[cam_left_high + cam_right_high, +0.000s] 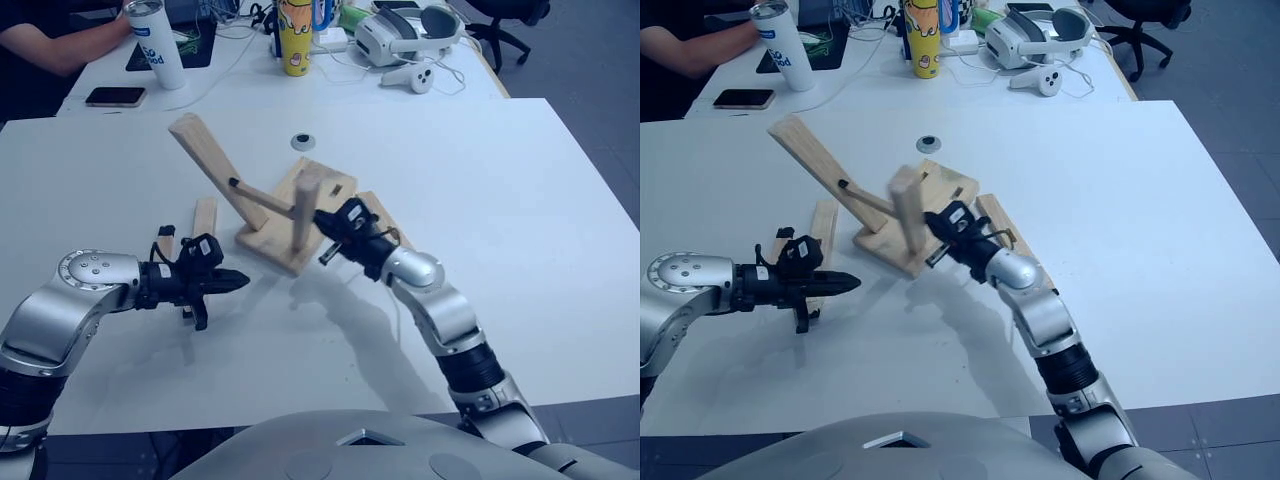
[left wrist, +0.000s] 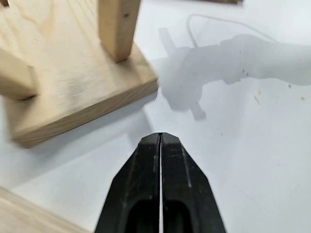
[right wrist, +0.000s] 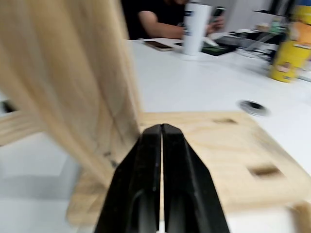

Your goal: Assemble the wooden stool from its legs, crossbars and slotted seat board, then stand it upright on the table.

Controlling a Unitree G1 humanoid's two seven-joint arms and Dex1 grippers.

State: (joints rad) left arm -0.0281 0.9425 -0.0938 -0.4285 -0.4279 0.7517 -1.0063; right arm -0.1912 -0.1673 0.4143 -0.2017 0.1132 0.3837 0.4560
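The slotted seat board (image 1: 330, 186) lies flat on the white table (image 1: 520, 200). One wooden leg (image 1: 306, 207) stands in it. A second leg (image 1: 205, 162) leans away to the left, joined to the first by a light crossbar (image 1: 262, 197). Three loose wooden pieces lie flat: two (image 1: 203, 217) left of the board, one (image 1: 385, 217) at its right, behind my right arm. My right gripper (image 1: 322, 224) is shut, its tip right beside the standing leg (image 3: 92, 92). My left gripper (image 1: 240, 281) is shut and empty, low over the table just short of the board's near corner (image 2: 141, 87).
A small dark round disc (image 1: 303, 142) lies behind the board. On the far desk are a white tumbler (image 1: 155, 42), a yellow can (image 1: 295, 38), a phone (image 1: 115, 96) and a headset with controller (image 1: 405, 35). A person's arm rests there.
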